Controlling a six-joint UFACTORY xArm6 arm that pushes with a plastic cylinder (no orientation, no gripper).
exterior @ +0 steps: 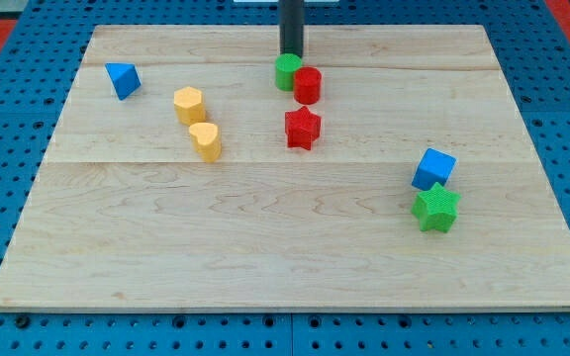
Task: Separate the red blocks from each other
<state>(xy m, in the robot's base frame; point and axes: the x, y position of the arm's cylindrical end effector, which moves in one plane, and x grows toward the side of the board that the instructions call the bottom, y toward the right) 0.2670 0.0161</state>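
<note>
A red cylinder [308,85] stands near the top middle of the wooden board, touching a green cylinder [287,71] on its left. A red star [303,129] lies just below the red cylinder, with a small gap between them. My tip [291,53] is the lower end of the dark rod coming down from the view's top. It sits just above the green cylinder, close to or touching its far side, and up-left of the red cylinder.
A blue triangular block [122,79] lies at the upper left. A yellow hexagonal block [189,104] and a yellow heart-like block [206,140] sit left of centre. A blue cube [433,168] and a green star [435,209] touch at the right.
</note>
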